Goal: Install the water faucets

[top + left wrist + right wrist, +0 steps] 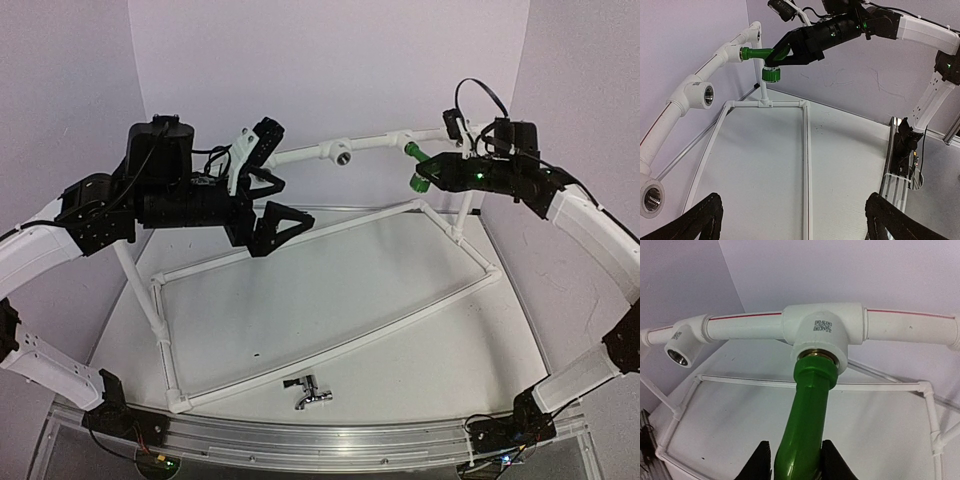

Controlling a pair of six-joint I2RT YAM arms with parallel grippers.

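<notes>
A white table [330, 300] is filling the middle of the scene, its matt top showing a few small dark specks, and plain pale lilac walls [330, 60] are closing it in at the back and on both sides. A silver rail [330, 440] is running along the near edge, where the arm bases are sitting. A frame [330, 345] of thin white pipe is lying flat on the table as a slanted rectangle, with posts holding a thicker bar [300, 155] up along the back wall. The right tool [435, 172] is clamping the green tap [418, 170] up at that bar; in the right wrist view its fingers [760, 460] are pressing on either side of the green body, and the tap's end is sitting in the mouth of a tee [822, 335] (a brass ring is showing at the joint). An empty socket [680, 352] is facing outward further along the bar. The left tool [275, 180] is hanging above the table's left part with its fingers spread wide apart, holding nothing. The chrome tap [307, 392] is lying on the table just outside the frame's near pipe, between it and the rail.
</notes>
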